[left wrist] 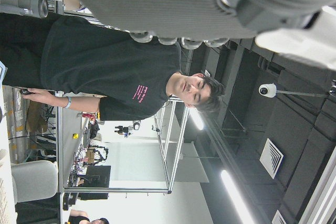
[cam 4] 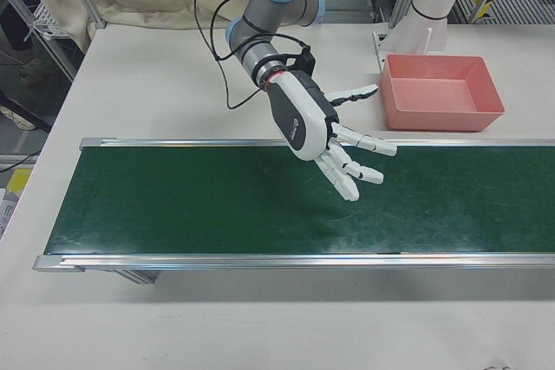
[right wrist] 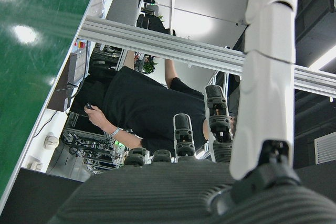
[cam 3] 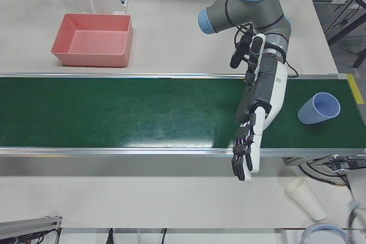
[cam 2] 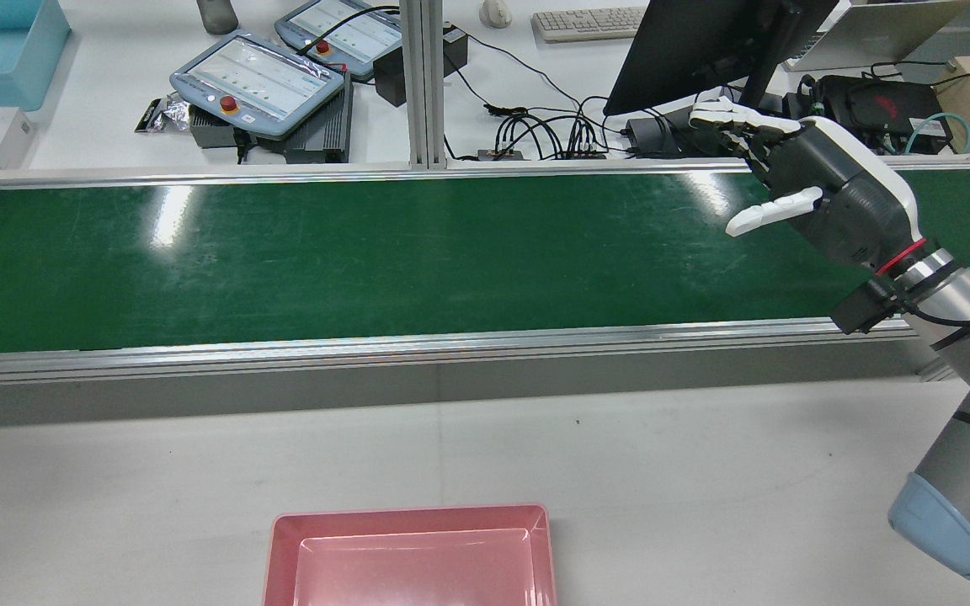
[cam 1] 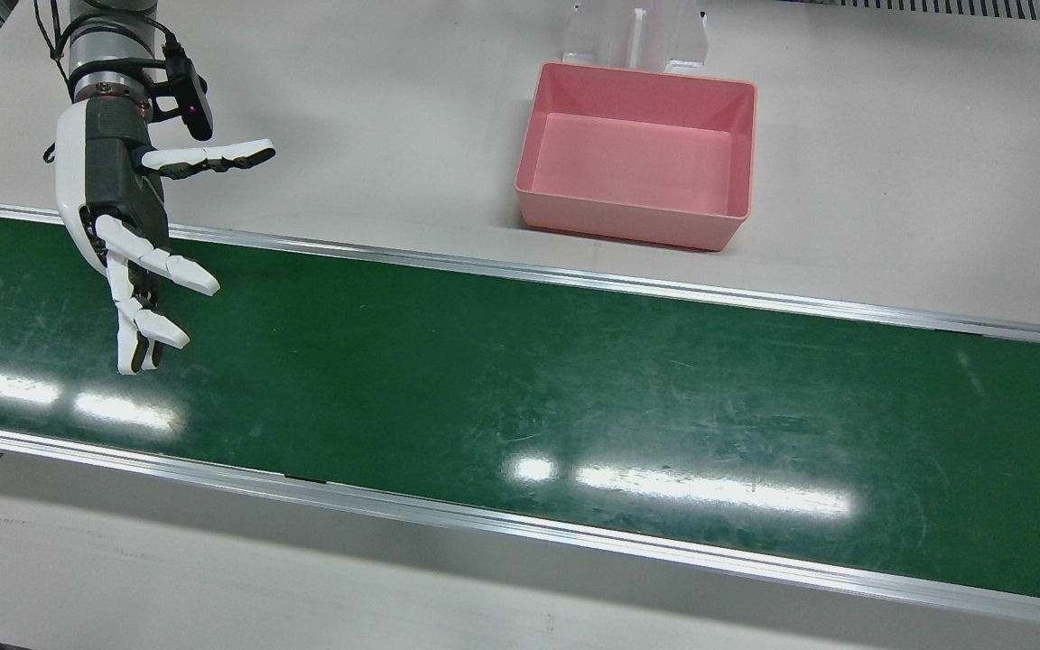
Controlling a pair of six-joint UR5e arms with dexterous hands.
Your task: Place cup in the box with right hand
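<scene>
The pink box point(cam 1: 636, 164) sits empty on the pale table point(cam 1: 890, 181), just off the near rail of the green belt point(cam 1: 574, 388) on the robot's side, and everything else is easiest placed from it.

The right hand point(cam 1: 123, 208) hangs well off to one side of the box, over the belt's box-side edge. Its fingers point(cam 1: 163, 262) are partly curled and reach out across the green, the thumb stuck out sideways toward the box, and nothing is in its grasp. From behind the robot, the same hand point(cam 2: 830, 202) shows well to the right of the box point(cam 2: 411, 555) and clear above the belt. The right-front camera has it point(cam 4: 325, 132) tilted palm-down, with the box point(cam 4: 440, 91) off beyond its thumb.

The blue cup point(cam 3: 318, 108) is nowhere near that hand. It rests at the far end of the belt on the other side of the box point(cam 3: 91, 41), well away from it, its mouth turned up toward the camera; whether it stands straight or leans I cannot tell.

Between the box and the cup hangs the left hand point(cam 3: 258, 112) — stretched out flat across the belt, fingers point(cam 3: 242, 155) straight and close side by side past the outer rail, holding nothing. A stack of white paper cups point(cam 3: 306, 198) lies on the table beyond the cup.
</scene>
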